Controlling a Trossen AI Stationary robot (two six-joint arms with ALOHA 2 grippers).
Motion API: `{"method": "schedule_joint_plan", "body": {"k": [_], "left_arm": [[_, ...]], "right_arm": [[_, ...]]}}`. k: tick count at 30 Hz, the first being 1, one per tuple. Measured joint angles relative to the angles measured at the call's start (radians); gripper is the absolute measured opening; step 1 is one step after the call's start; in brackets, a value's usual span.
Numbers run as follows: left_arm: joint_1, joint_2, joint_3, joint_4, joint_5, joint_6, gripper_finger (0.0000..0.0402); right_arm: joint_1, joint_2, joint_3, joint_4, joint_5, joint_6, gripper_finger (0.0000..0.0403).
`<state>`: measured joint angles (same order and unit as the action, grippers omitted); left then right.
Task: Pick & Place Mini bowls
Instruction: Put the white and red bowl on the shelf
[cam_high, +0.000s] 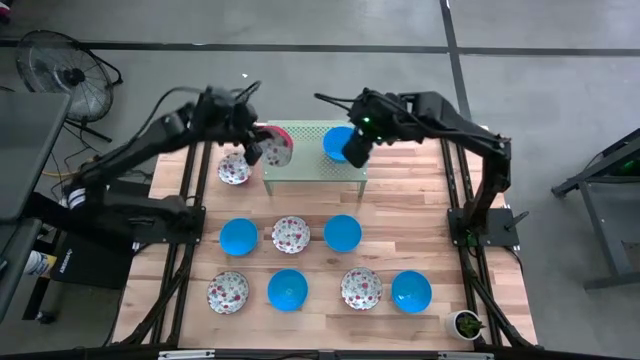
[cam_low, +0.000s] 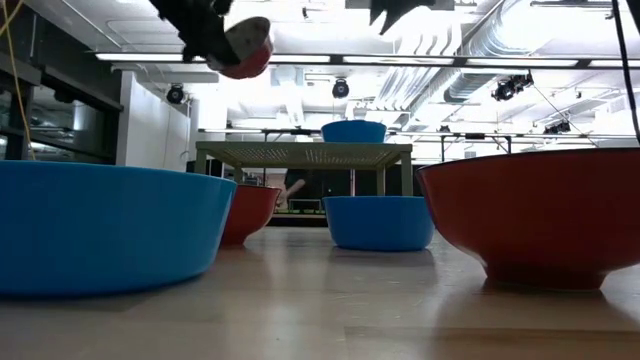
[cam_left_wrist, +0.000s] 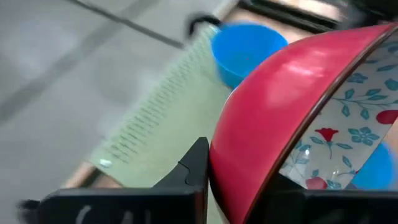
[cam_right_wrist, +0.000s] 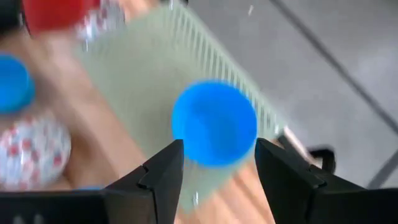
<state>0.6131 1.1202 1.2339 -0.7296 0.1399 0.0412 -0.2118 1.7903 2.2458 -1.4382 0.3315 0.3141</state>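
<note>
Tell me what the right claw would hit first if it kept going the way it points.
Most likely the blue bowl on the green rack: it sits directly between the open right claw fingers, though how far ahead is unclear.
</note>
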Motion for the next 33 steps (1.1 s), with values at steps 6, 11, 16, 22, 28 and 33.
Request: {"method": "schedule_joint_plan", "body": {"k": [6, 11, 16, 22, 28, 33], "left_arm": [[0.174, 0.208, 0.157, -0.171, 0.333, 0.066, 0.0023], [0.225, 0.394, 0.306, -0.35, 0.387, 0.106, 0.0023], [0.225, 0.553, 0.508, -0.57, 0.297, 0.187, 0.0023], [0.218, 0.702, 0.739, -0.714, 0.268, 0.198, 0.0023], [0.209, 0.819, 0.871, -0.841, 0.253, 0.218, 0.0023], [0.198, 0.854, 0.872, -0.841, 0.236, 0.218, 0.0023]], "right_arm": [[-0.012, -0.004, -0.002, -0.134, -0.052, -0.017, 0.0178], [-0.012, -0.005, -0.002, -0.132, -0.088, -0.039, 0.0176], [-0.012, -0.005, -0.002, -0.132, -0.103, -0.053, 0.0176], [-0.012, -0.005, -0.002, -0.132, -0.101, -0.082, 0.0176], [-0.013, -0.005, -0.002, -0.132, -0.096, -0.103, 0.0176], [-0.013, -0.005, -0.002, -0.133, -0.098, -0.113, 0.0177]]}}
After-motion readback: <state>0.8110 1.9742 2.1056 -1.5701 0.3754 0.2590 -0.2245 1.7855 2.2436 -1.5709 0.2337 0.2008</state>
